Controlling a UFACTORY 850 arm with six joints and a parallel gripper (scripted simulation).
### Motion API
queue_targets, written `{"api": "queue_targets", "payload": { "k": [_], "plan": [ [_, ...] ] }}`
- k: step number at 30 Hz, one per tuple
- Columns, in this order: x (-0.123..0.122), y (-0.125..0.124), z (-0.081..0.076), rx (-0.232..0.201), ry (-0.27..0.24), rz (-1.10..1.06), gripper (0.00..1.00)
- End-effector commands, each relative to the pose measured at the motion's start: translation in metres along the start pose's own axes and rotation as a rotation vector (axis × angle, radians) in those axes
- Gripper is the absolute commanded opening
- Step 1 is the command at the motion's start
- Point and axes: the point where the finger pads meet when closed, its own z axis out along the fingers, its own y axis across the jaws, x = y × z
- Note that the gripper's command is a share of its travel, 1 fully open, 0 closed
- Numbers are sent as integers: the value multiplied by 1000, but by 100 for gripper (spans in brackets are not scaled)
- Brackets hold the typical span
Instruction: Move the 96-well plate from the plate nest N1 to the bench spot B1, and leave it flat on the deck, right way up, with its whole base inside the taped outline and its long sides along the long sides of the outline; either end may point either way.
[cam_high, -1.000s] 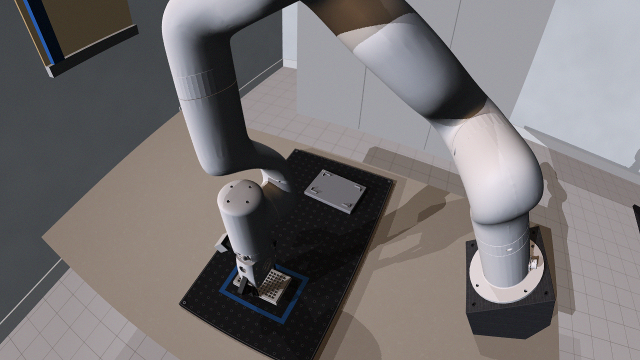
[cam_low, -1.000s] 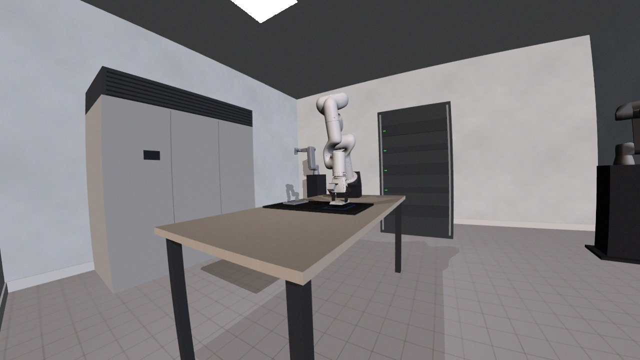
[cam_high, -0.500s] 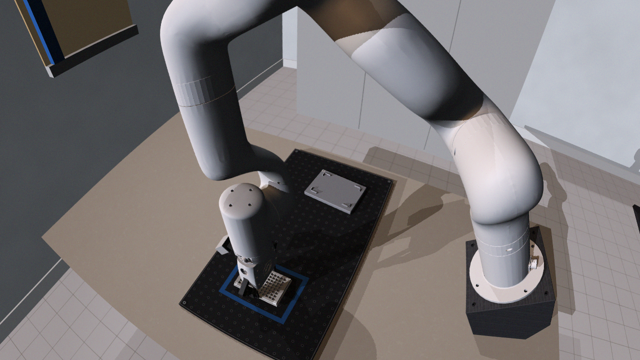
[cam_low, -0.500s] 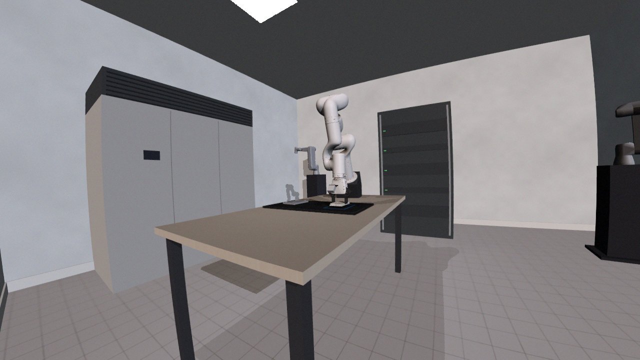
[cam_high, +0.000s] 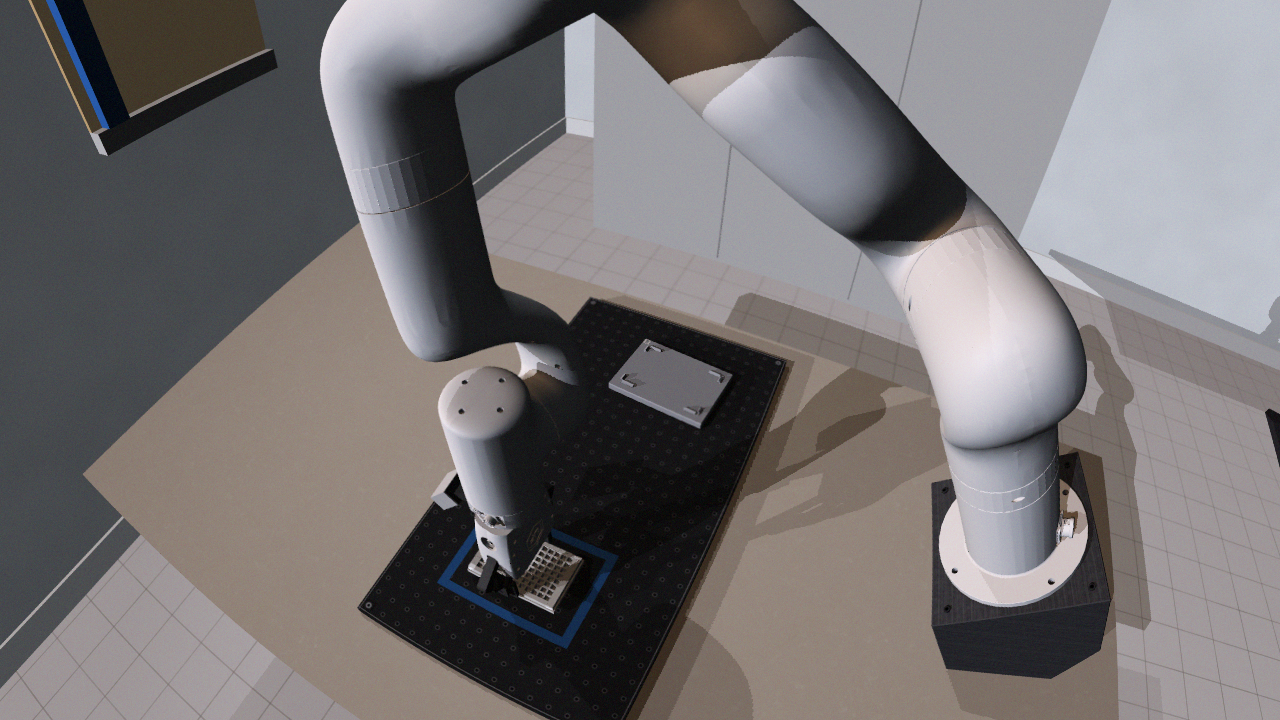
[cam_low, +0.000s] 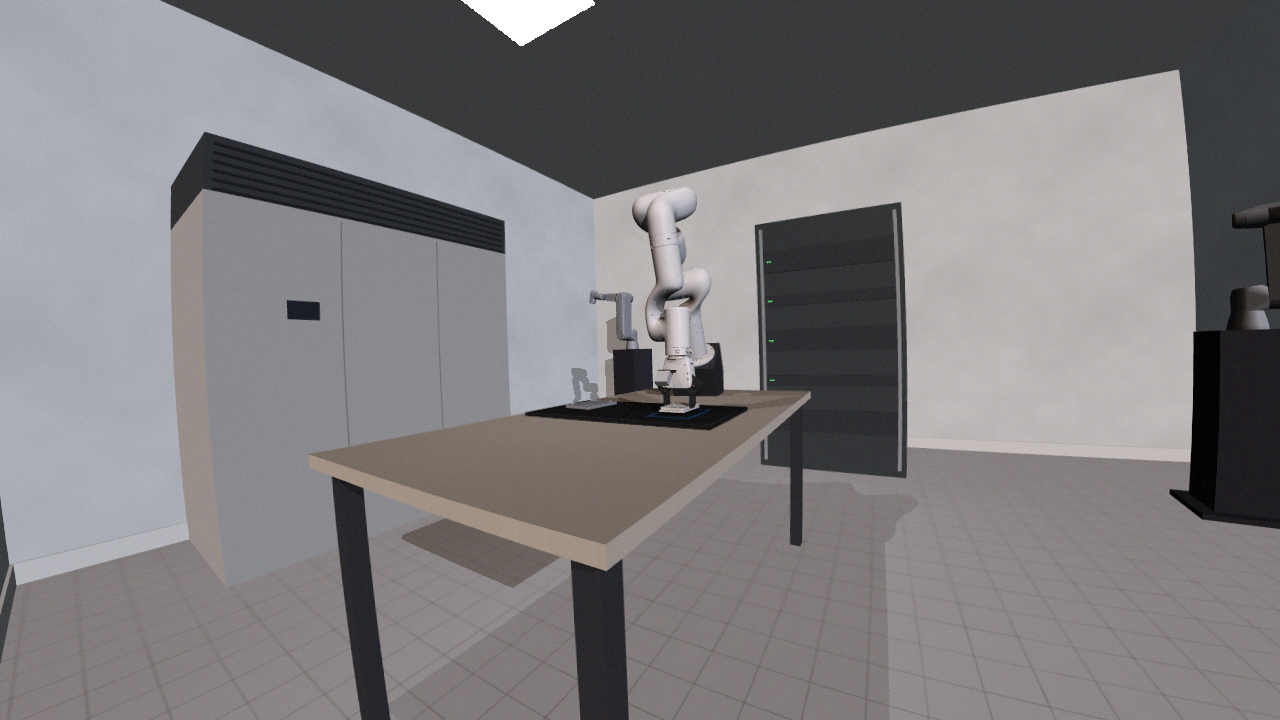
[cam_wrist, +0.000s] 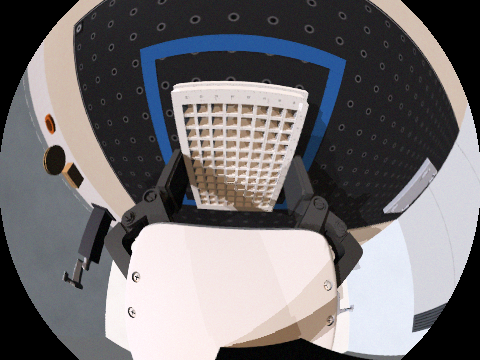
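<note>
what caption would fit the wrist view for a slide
Gripper clamps the 96-well plate by its long sides over the blue taped outline on the black perforated deck.

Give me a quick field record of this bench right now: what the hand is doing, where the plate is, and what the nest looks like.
hand: hand shut on the 96-well plate, gripping its long sides near one end
plate position: inside the blue taped outline, wells up; contact with the deck not clear
plate nest: grey plate nest on the black deck, nothing in it
table: tan table carries the deck
</note>
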Motion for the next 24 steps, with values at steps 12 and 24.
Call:
{"api": "queue_targets", "payload": {
  "k": [12, 24],
  "plan": [
    [1, 0, 2, 0, 1, 0, 0],
    [1, 0, 4, 0, 1, 0, 0]
  ]
}}
